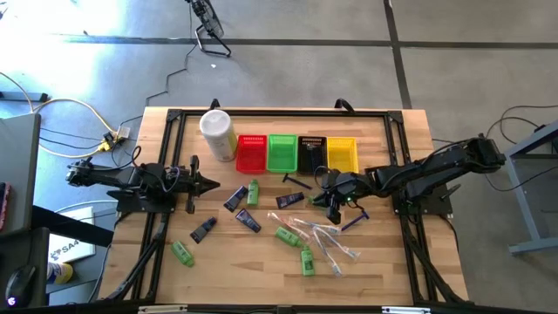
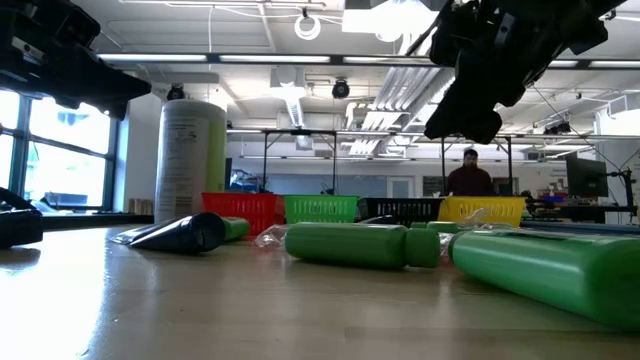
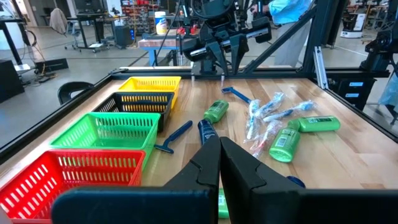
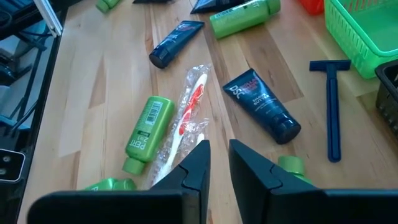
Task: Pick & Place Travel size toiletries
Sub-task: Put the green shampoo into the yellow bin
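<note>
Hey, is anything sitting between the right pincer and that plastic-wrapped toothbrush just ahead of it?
Nothing visible. The right pincer hangs just above the clear-wrapped red toothbrush, its fingers nearly closed and empty. A green mini bottle lies alongside, a dark blue tube on the other side.

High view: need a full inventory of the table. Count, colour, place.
white cylindrical canister: one, back left, beside the baskets
small plastic baskets: four in a back row, red, green, black, yellow
green mini bottles: at least five, scattered mid-table
dark navy tubes: four, centre-left
blue razors: two, near the right arm
clear-wrapped toothbrushes: several, front centre
person: none
left hand: shut, empty, left side
right hand: slightly parted, raised over the toiletries
</note>
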Controlling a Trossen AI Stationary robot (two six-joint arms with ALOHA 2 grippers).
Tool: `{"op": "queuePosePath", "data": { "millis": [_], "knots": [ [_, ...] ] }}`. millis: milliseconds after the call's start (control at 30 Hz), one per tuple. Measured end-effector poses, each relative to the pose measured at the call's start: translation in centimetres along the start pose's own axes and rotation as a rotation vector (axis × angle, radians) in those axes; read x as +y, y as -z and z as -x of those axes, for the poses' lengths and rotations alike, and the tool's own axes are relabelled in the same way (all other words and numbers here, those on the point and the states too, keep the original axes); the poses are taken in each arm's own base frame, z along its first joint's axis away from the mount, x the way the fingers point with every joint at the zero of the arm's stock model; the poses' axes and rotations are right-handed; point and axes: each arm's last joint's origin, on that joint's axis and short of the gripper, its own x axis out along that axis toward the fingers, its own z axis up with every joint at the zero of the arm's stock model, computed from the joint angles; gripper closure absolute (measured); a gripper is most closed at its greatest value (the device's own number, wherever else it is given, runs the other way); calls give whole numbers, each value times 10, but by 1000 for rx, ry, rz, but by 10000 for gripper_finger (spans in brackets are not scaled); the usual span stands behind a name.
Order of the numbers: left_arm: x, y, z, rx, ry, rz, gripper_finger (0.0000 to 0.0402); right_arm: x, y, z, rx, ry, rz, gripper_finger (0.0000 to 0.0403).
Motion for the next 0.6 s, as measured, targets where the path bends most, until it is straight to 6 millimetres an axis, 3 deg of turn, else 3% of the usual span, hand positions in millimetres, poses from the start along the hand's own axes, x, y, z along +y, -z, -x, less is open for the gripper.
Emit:
{"op": "queuePosePath", "data": {
  "millis": [300,600],
  "knots": [
    [0,0,0,0,3,0,394,0,0,0,-12,19,-38,337],
    [0,0,0,0,2,0,394,-1,0,0,-27,50,-48,217]
  ]
}}
